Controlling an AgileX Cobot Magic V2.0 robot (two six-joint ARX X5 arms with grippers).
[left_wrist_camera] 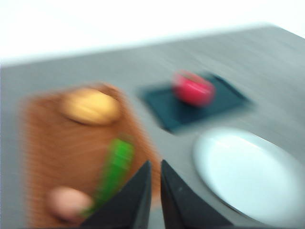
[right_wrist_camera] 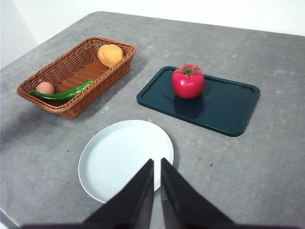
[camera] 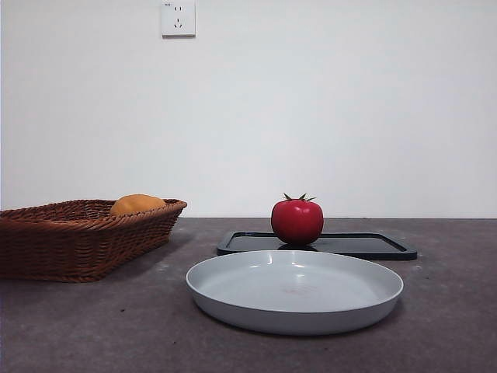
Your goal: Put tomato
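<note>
smooth round grey plate (camera: 295, 291) before glossy tomato (camera: 297, 221) on flat dark tray (camera: 365, 245); both jaws clenched, empty.

Glossy red tomato (right_wrist_camera: 188, 82) upright on dark tray (right_wrist_camera: 228, 112)

Only the jaw tips show: the left gripper (left_wrist_camera: 155, 191) is two matte black wedges tapering to sharp points, smeared by blur. The right gripper (right_wrist_camera: 156, 191) looks identical, with plain black, smooth faces, clean straight edges and a thin seam between.
</note>
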